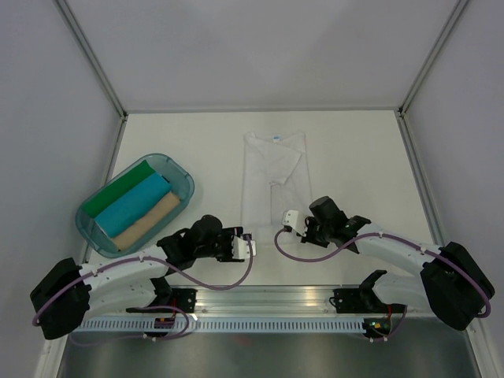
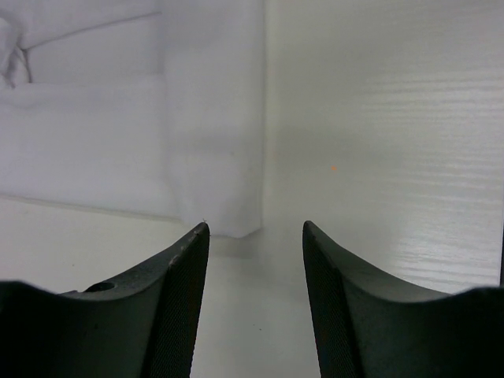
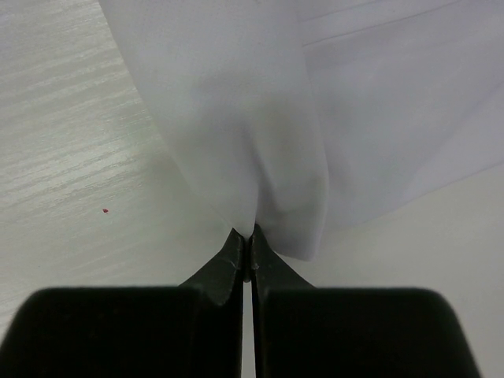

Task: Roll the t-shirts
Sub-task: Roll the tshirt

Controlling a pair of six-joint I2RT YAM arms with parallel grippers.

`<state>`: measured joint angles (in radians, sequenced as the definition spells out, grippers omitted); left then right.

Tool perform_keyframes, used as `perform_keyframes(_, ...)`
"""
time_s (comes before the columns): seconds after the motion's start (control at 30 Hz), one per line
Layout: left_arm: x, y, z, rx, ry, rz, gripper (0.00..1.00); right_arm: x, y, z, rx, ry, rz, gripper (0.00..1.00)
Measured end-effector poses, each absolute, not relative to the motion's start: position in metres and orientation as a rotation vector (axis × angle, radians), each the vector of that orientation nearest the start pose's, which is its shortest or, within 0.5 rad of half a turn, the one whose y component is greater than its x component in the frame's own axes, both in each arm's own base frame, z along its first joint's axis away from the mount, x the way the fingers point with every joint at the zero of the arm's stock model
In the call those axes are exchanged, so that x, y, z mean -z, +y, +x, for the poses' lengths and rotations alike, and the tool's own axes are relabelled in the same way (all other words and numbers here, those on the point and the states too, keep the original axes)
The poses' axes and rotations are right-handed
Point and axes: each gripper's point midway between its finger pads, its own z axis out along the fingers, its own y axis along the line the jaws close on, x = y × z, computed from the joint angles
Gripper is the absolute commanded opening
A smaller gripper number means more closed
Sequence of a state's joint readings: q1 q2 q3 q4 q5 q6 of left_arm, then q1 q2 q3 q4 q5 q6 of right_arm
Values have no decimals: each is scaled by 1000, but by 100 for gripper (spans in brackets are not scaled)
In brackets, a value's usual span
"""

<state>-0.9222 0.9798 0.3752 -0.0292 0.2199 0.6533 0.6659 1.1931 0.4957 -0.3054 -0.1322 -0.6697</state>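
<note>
Right claw point(image 3: 249, 240) pinches the near hem of the white t-shirt point(image 1: 272, 173); left claw point(image 2: 256, 232) gapes empty just short of its corner. Shirt lies folded on the counter point(image 1: 362, 157), unrolled; three rolls point(image 1: 135, 206) already sit in the tub point(image 1: 186, 179).

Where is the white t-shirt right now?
The white t-shirt lies at the middle of the table in the top view, right of the teal tub, its near hem pinched by the right gripper.

The shirt point(image 3: 236, 118) is thin, soft, matt white cloth, creased where it is pinched. The worktop point(image 2: 394, 118) is white, faintly grained like wood, with a dull sheen. The tub point(image 1: 189, 189) is glossy translucent teal plastic. The left claw point(image 2: 256, 232) and right claw point(image 3: 247, 240) look like matt black plastic.
</note>
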Motion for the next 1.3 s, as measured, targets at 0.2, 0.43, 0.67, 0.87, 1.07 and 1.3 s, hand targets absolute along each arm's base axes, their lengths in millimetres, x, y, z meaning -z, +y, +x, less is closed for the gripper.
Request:
perform_keyframes(0.2, -23, -232, 169, 313, 1523, 1781, 56, -18, 157, 203, -172, 1985, -1630, 0)
perform_keyframes(0.43, -29, -240, 182, 277, 1500, 1763, 57, -18, 157, 203, -170, 1979, -1637, 0)
perform_keyframes(0.67, -32, -240, 183, 265, 1477, 1772, 51, -18, 157, 203, -170, 1978, -1637, 0)
perform_keyframes(0.87, -90, -249, 179, 296, 1293, 1679, 62, -18, 157, 203, -169, 1978, -1637, 0)
perform_keyframes(1.07, -91, -256, 171, 334, 1219, 1729, 61, -21, 157, 204, -167, 1969, -1631, 0)
perform_keyframes(1.3, -47, -249, 177, 291, 1366, 1842, 58, -21, 156, 203, -167, 1959, -1624, 0)
